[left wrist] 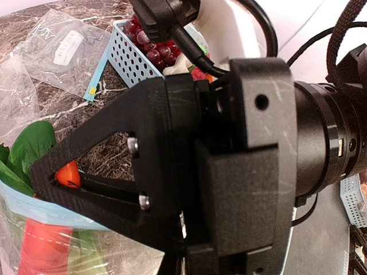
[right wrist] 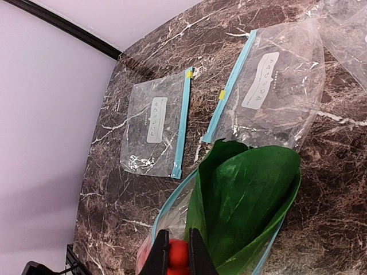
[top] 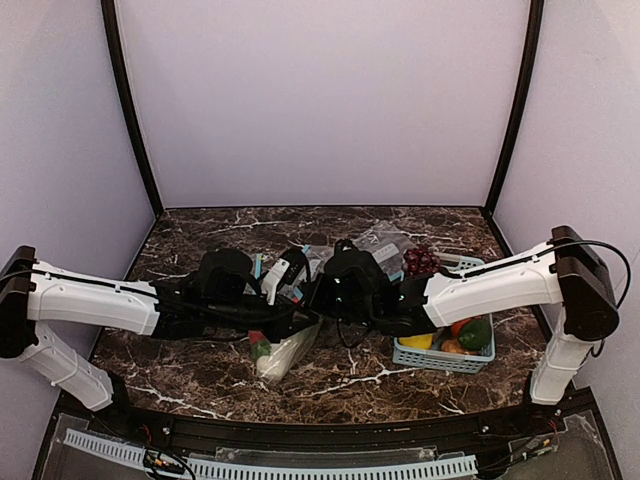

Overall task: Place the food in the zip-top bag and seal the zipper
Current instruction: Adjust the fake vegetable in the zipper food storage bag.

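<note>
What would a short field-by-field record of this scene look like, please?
right gripper: shut on the carrot at the bag mouth
left gripper: beside the bag, state unclear
bag: carrot and leaf partly inside
leaf: sticks out of the mouth
zipper: open
small bags: three, flat, beyond the bag
basket: right of the bag, holds fruit and grapes
</note>
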`<action>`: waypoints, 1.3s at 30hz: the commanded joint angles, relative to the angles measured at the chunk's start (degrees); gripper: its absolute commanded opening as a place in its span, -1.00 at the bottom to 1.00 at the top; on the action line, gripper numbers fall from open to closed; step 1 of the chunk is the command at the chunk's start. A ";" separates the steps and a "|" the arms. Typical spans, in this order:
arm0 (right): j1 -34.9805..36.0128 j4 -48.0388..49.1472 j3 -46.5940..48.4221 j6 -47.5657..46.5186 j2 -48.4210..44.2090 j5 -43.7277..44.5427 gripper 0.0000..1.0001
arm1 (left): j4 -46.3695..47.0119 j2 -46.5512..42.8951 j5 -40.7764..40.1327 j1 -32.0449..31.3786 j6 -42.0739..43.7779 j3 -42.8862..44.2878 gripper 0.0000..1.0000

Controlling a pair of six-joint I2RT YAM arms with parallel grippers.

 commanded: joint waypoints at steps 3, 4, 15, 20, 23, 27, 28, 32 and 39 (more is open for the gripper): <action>1.40 -0.39 -3.81 -10.01 -0.38 -6.40 -0.93 | 7.27 -7.58 -1.14 -0.17 -1.20 -2.90 -0.99; 1.00 -0.65 -4.44 -10.52 -1.12 -7.38 -0.81 | 5.96 -8.26 -1.88 -0.15 -1.22 -3.74 -0.99; -1.10 -7.42 -9.26 -11.75 -11.31 -15.43 0.65 | 0.92 -14.08 -4.17 -0.16 -2.23 -9.75 -0.99; -2.43 -7.65 -13.36 -11.17 -16.04 -16.73 0.84 | -0.76 -15.42 -3.99 -0.20 -1.89 -9.92 -0.99; -4.21 -8.21 -14.85 -9.99 -16.71 -17.66 0.86 | -1.16 -16.17 -3.49 -0.19 -1.66 -10.27 -0.99; -6.37 -6.70 -15.05 -8.76 -15.18 -20.24 0.86 | -2.42 -17.25 -3.59 -0.17 -1.33 -10.62 -0.99; -6.72 -6.14 -14.85 -8.48 -14.56 -20.73 0.86 | -2.49 -17.53 -3.53 -0.19 -1.33 -10.67 -0.99; -8.45 -1.76 -14.75 -4.65 -13.10 -24.04 0.85 | -2.72 -17.80 -3.24 -0.13 -1.41 -10.92 -0.99; -8.88 5.92 -12.71 1.33 -7.17 -27.68 0.71 | -1.98 -17.82 -2.64 -0.19 -1.58 -11.42 -0.99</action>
